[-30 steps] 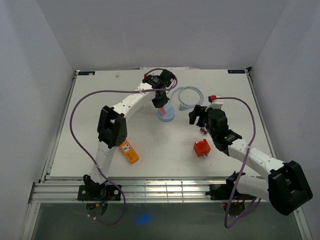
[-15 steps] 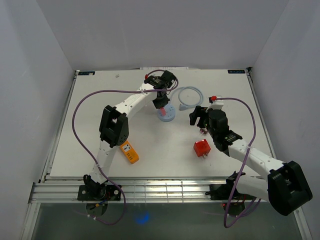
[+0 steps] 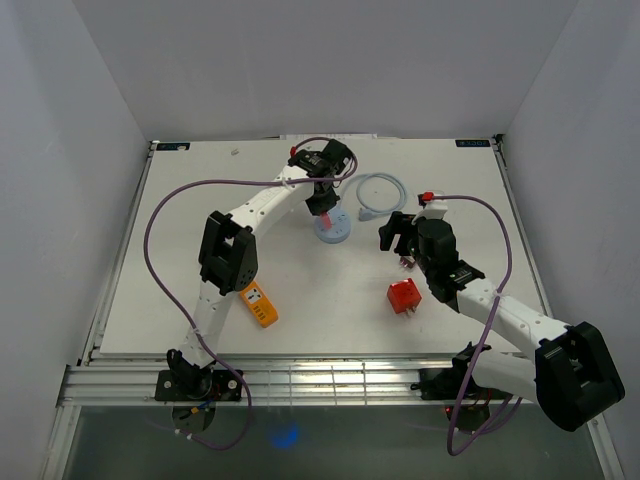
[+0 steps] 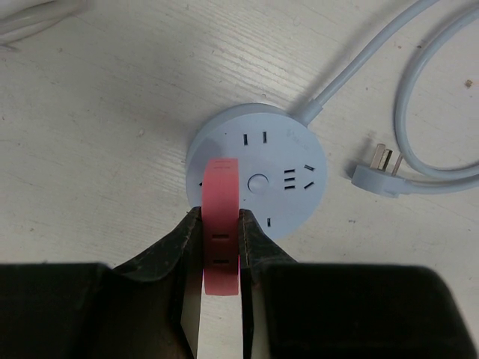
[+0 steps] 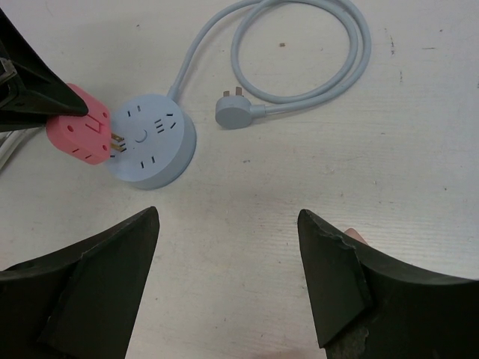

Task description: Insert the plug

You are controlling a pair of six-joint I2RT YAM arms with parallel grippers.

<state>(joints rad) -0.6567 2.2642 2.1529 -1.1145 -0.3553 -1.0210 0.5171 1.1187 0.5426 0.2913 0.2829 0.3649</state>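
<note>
Left tool (image 4: 221, 224) clamped on the pink plug (image 4: 221, 187) at the edge of the round socket hub (image 4: 281, 161)

Fingers of the left tool were closed on the flat side faces of the pink plug. The plug stood edge-on between them, its body projecting forward over the near-left rim of the pale blue hub. In the right wrist view the plug sat tilted beside the hub, and its metal prongs (image 5: 116, 142) met the hub's top face close to the rim. Whether they had entered the slots could not be told. The hub rested on the table (image 3: 330, 290), with its own cable (image 5: 299, 67) looped away behind it. The right tool (image 5: 224, 224) hung above the table to the right of the hub, fingers wide apart and holding nothing.

Judged handling: the plug appeared to be a small, light, rigid moulded block with smooth faces, so it was liable to pivot between the pads if pushed off-axis. A hold across its broad sides, well away from the prongs, looked the sound one. The prongs seemed stiff and would need squaring to the slots. The hub looked light and unfixed, so it might slide under the push unless steadied
</note>
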